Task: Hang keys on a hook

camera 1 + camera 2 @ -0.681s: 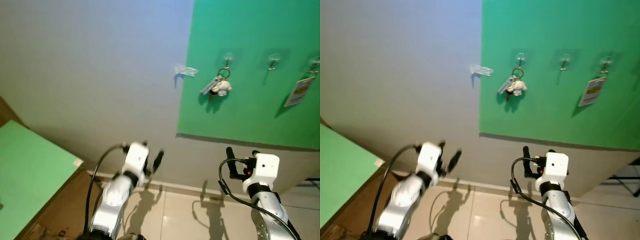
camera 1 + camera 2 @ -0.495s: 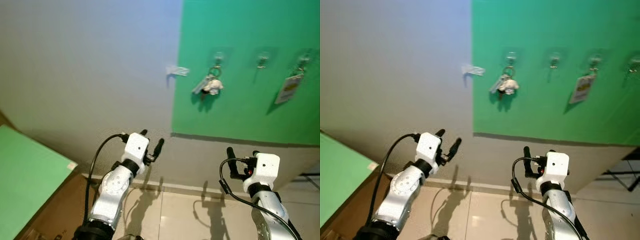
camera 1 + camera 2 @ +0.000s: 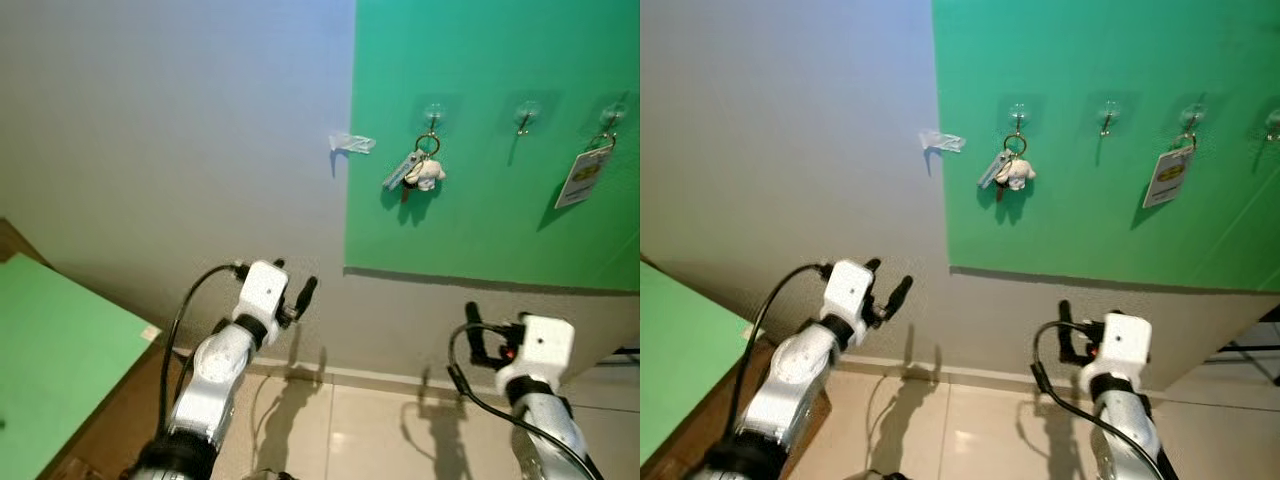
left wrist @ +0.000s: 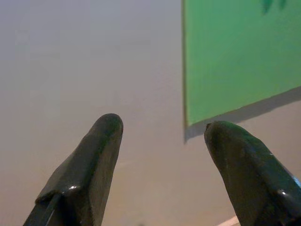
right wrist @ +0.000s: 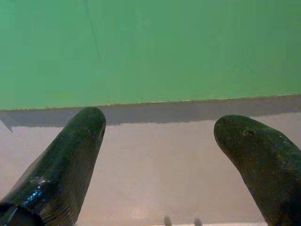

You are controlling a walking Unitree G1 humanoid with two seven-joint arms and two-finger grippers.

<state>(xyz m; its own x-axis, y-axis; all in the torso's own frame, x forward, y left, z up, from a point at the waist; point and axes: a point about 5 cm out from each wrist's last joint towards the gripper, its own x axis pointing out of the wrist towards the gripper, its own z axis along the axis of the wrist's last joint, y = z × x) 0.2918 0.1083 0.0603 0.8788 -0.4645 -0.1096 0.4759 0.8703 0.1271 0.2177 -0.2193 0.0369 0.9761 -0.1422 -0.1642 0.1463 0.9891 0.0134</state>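
Keys (image 3: 414,172) with a small pale charm hang from a clear hook (image 3: 432,113) on the green panel (image 3: 500,200), well above both grippers and closer to the right one's side. They look already hung, but a small item still lies on the green table, so the judgement is that the task is not near its end and the step in hand is drawing the arms clear.

The left gripper (image 3: 292,290) is raised in front of the grey wall (image 3: 180,150), below and to the left of the keys, its two black fingers (image 4: 94,160) spread apart with nothing between them; past them the wrist view shows the lower corner of the green panel. The right gripper (image 3: 472,335) sits lower, under the panel's bottom edge, its fingers (image 5: 70,155) also spread and empty, pointing at the strip of wall beneath the panel.

Further along the panel from the keys, away from the left gripper, there is a bare hook (image 3: 524,112) and then a hook carrying a white and yellow tag (image 3: 582,178). A small clear scrap (image 3: 352,143) sticks to the grey wall just beside the panel's edge.

To go on well, both arms should come down and away from the wall without brushing the keys or the tag. A check that the ring sits fully in the hook's curve is worthwhile.
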